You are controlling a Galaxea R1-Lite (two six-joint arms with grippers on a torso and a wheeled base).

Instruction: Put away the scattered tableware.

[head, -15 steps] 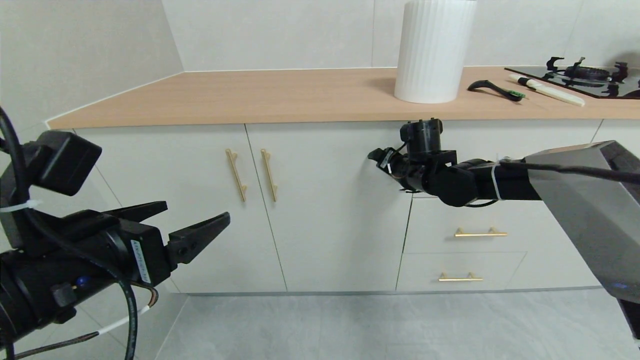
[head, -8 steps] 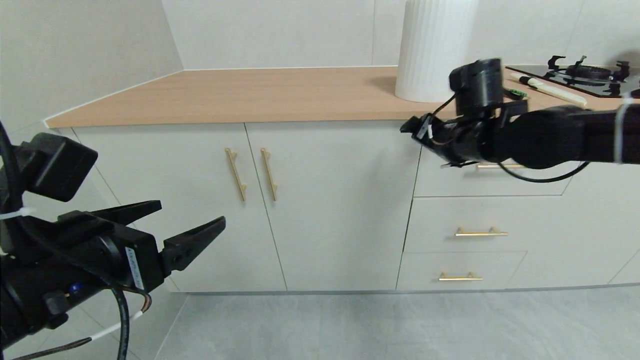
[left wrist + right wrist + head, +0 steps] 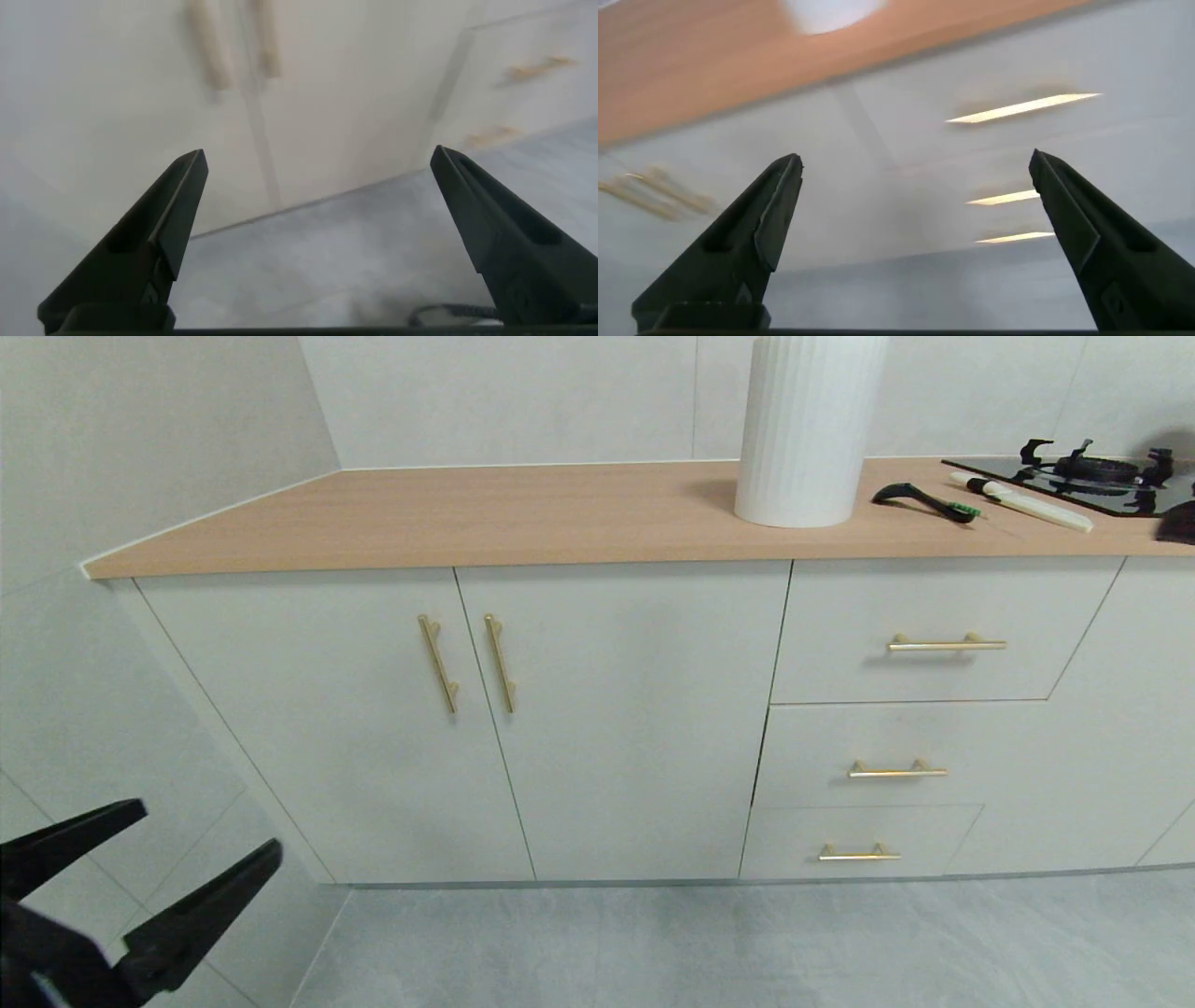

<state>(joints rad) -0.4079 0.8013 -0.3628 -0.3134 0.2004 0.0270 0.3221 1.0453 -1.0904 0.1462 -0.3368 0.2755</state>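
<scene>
On the wooden worktop (image 3: 467, 518), at the far right, lie a black-handled utensil (image 3: 924, 502) and a long cream-coloured utensil (image 3: 1022, 504). A tall white ribbed container (image 3: 808, 429) stands just to their left. My left gripper (image 3: 207, 828) hangs open and empty low at the left, in front of the cabinet near the floor. Its wrist view has the open gripper (image 3: 318, 159) facing the cabinet doors (image 3: 280, 112). My right gripper (image 3: 913, 161) is open and empty, pointing at the drawer fronts (image 3: 1018, 149) below the worktop edge.
A black hob (image 3: 1092, 476) sits at the worktop's far right corner. Below are two cabinet doors with gold handles (image 3: 471, 663) and three drawers with gold handles (image 3: 945, 642). Grey floor (image 3: 700, 943) lies in front, with a wall on the left.
My left gripper has dropped lower and pulled back to the left. The right arm swung up and to the right from in front of the cabinet, out of the head view.
</scene>
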